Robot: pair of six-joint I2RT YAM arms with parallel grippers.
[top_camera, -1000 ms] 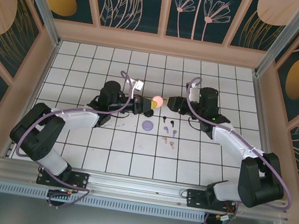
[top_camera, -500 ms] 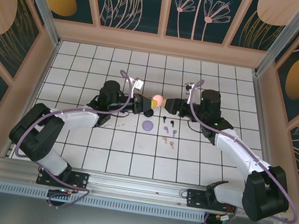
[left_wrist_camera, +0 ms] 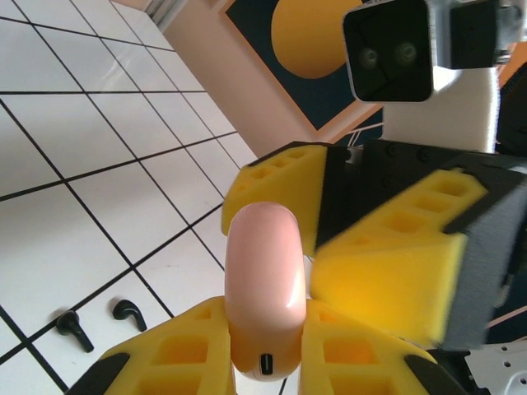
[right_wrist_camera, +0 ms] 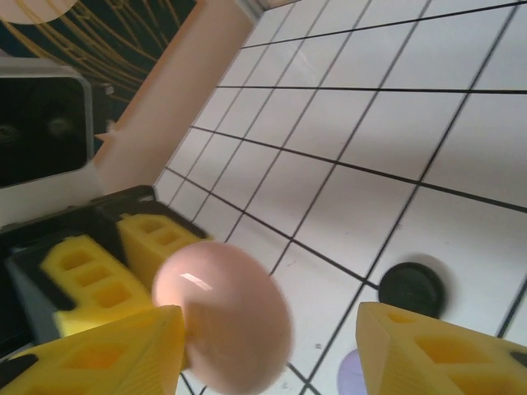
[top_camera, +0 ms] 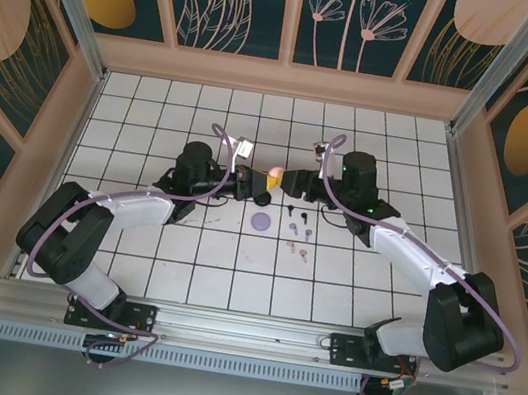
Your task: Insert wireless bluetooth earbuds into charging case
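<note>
Nearest the arm bases, out on the white tiled table (top_camera: 131,267), the earbuds (top_camera: 294,228) lie loose in a small cluster near the middle; the pink pair (top_camera: 302,256) is closest, the lilac pair (top_camera: 305,233) just beyond, the black pair (left_wrist_camera: 72,327) farthest; none of them sits in a case. Just left of the buds a lilac case (top_camera: 261,221) lies flat on the tiles; a black case (right_wrist_camera: 411,289) lies near it, a little farther back. Above those, off the table, the two grippers meet nose to nose. The left gripper (left_wrist_camera: 263,333) is clenched on the pink case (top_camera: 275,172), which stands on edge between its yellow foam fingers (left_wrist_camera: 173,358), a small dark slot on the rim facing the wrist. The right gripper (right_wrist_camera: 268,346) comes at the same case from the other side with its jaws spread; one finger sits close against the case, the other well clear of it; whether the near one touches, I cannot tell.
</note>
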